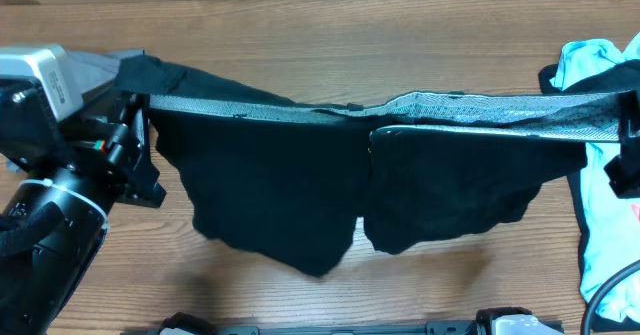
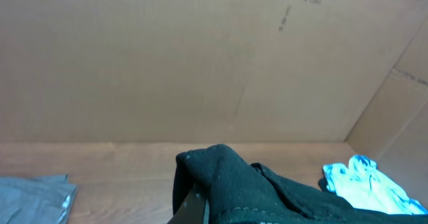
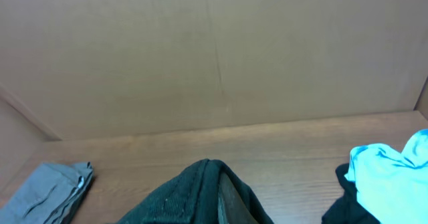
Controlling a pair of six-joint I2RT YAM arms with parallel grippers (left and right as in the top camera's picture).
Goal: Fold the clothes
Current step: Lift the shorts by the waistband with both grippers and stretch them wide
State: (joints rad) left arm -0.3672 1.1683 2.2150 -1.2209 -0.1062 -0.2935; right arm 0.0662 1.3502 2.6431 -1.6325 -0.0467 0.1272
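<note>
1. Wooden table (image 1: pixel 300 25) is being backed by a plain cardboard wall (image 2: pixel 167 63).
2. The black garment (image 1: pixel 270 195) is being held over the table centre. Its waistband (image 1: pixel 440 105) is being stretched from 9 o'clock to 3 o'clock, with the legs hanging toward 6 o'clock.
3. The left gripper (image 1: pixel 143 95) is being used at 9 o'clock, closed on one waistband end. In its wrist view the cloth is bunched over the fingers, so the jaw gap is hidden and the grip is being judged from the taut band.
4. The right gripper (image 1: pixel 626 125) is being used at 3 o'clock, clamped on the opposite end in the same way, with its jaws also covered by cloth.
5. Judgement: both ends are being pulled apart so that the fabric hangs flat before being laid down for folding.
6. The light blue T-shirt (image 1: pixel 590 60) is lying at 3 o'clock and a grey piece (image 3: pixel 57 187) at the left side. Both are judged to be set aside, apart from the working area.
</note>
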